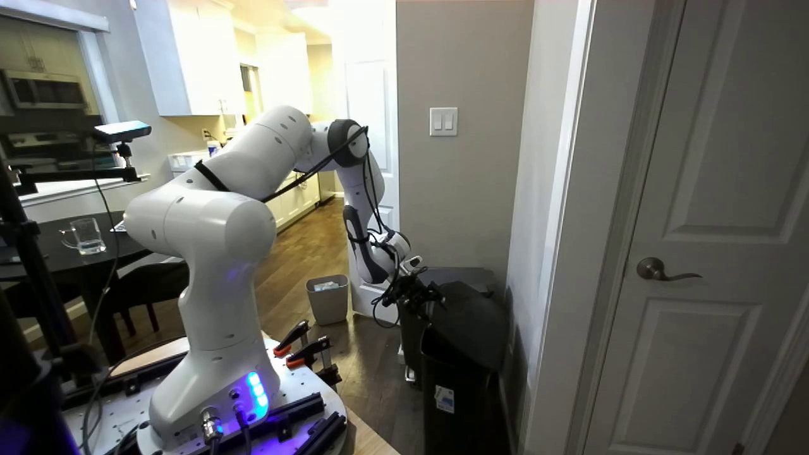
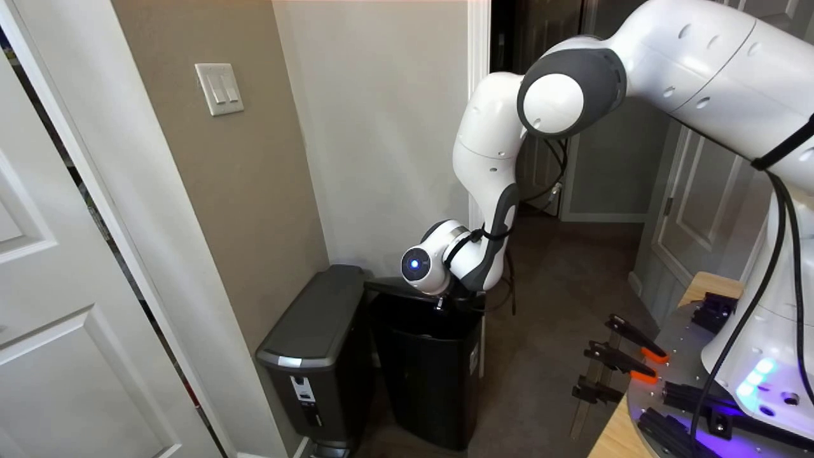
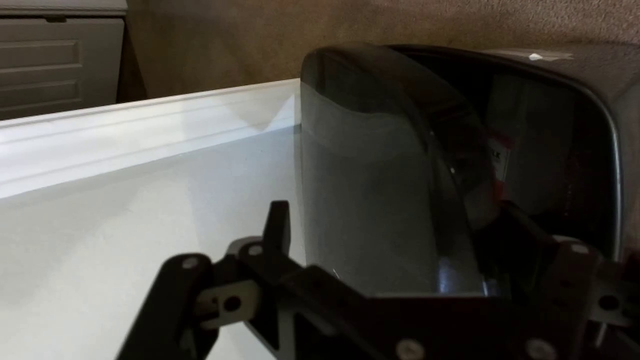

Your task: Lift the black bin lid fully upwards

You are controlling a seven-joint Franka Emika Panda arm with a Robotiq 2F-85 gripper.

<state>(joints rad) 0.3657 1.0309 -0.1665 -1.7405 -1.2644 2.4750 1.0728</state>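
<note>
Black bin lid (image 3: 367,200) slants open, smooth and round-cornered.

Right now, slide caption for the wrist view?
Tilted black lid framed by open jaws, with the bin open beside it.

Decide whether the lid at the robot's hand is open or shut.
Open: the wrist view shows the black bin lid raised, exposing the bin's interior.

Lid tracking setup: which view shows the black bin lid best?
Wrist view: the black bin lid is largest, though gripper hides part. In an exterior view, lid smaller, dark; in an exterior view, lid a thin strip.
</note>
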